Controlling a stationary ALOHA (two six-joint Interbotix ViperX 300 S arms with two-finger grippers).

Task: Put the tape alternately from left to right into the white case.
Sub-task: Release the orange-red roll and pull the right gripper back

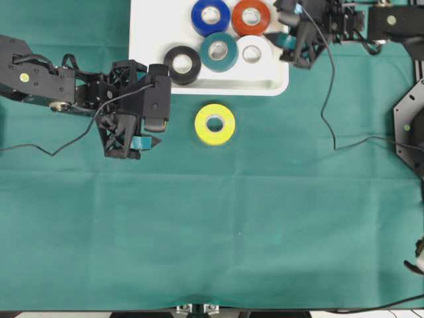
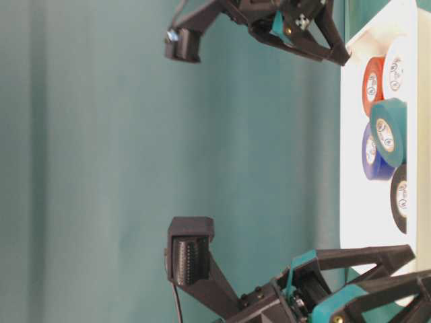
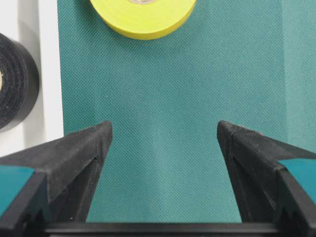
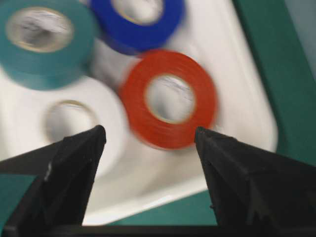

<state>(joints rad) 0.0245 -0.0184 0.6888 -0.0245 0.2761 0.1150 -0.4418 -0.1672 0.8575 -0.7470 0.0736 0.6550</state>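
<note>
The white case (image 1: 149, 40) lies at the table's far edge and holds blue (image 1: 211, 16), red (image 1: 251, 16), black (image 1: 182, 64), teal (image 1: 219, 52) and white (image 1: 252, 52) tape rolls. One yellow tape roll (image 1: 214, 124) lies flat on the green cloth just in front of the case. My left gripper (image 1: 159, 127) stands open to the left of the yellow roll (image 3: 143, 17), apart from it, with only cloth between its fingers (image 3: 163, 131). At the case's right end my right gripper (image 1: 286, 38) hangs open and empty (image 4: 150, 133), facing the red roll (image 4: 168, 98).
The case rim (image 3: 47, 74) and the black roll (image 3: 15, 84) sit close on the left gripper's left side. Green cloth (image 1: 218, 232) covers the table. A black cable (image 1: 328, 119) trails over the cloth from the right arm.
</note>
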